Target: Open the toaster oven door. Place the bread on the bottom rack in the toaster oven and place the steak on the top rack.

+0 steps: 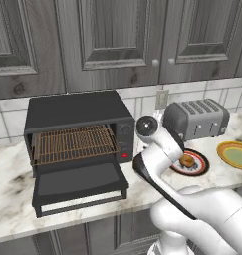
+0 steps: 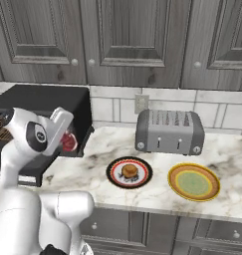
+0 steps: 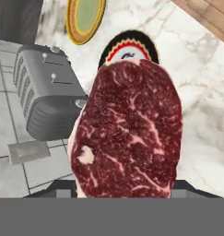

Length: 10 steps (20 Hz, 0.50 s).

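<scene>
Left base view — toaster oven (image 1: pixel 77 130) sitting toward the counter's left end, toaster oven door (image 1: pixel 80 185) lying fully dropped toward the front edge, top rack (image 1: pixel 74 143) showing as a copper grid in the cavity. Bread (image 1: pixel 187 162) resting on a red-rimmed plate (image 1: pixel 199 167) right of the oven, in front of the silver toaster (image 1: pixel 196 118); arm crossing between oven and plate.

Right base view — steak (image 2: pixel 68 141) showing as a red patch at the wrist, close to the oven's right side wall. Bread still sitting on its plate near the counter's front edge, yellow plate (image 2: pixel 193 182) to its right.

Hand view — gripper (image 3: pixel 125 191) clenching on the steak, slab standing lengthwise away from the hand, long axis running up the frame. Fingertips showing on either side of the meat. Oven opening lying to the claw's left, so swinging left and levelling the slab onto the top rack appearing to be the coming move.
</scene>
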Available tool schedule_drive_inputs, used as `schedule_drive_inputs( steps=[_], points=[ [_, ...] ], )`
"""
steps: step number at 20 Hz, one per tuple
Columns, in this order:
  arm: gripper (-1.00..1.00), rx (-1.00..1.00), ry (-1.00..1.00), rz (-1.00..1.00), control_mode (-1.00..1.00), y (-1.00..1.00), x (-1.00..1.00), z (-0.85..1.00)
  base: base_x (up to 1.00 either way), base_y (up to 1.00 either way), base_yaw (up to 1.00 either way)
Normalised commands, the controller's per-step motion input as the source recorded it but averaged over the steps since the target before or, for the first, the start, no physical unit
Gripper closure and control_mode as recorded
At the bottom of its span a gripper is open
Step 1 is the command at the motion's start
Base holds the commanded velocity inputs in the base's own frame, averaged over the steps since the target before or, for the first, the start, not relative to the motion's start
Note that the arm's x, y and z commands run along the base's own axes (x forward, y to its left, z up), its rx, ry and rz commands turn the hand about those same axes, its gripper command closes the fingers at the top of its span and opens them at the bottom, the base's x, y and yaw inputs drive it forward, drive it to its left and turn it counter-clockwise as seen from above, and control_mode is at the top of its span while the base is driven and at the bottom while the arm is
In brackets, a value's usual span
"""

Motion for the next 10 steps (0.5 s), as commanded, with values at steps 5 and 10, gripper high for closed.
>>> schedule_drive_inputs(
  steps=[5, 10],
  points=[
    [1.0, -0.04, 0.11, 0.25, -1.0, 1.0, 0.37, 0.16, 0.0, 0.0, 0.0],
    [1.0, -0.03, 0.05, 0.19, -1.0, 0.98, 0.42, -0.01, 0.0, 0.0, 0.0]
  ],
)
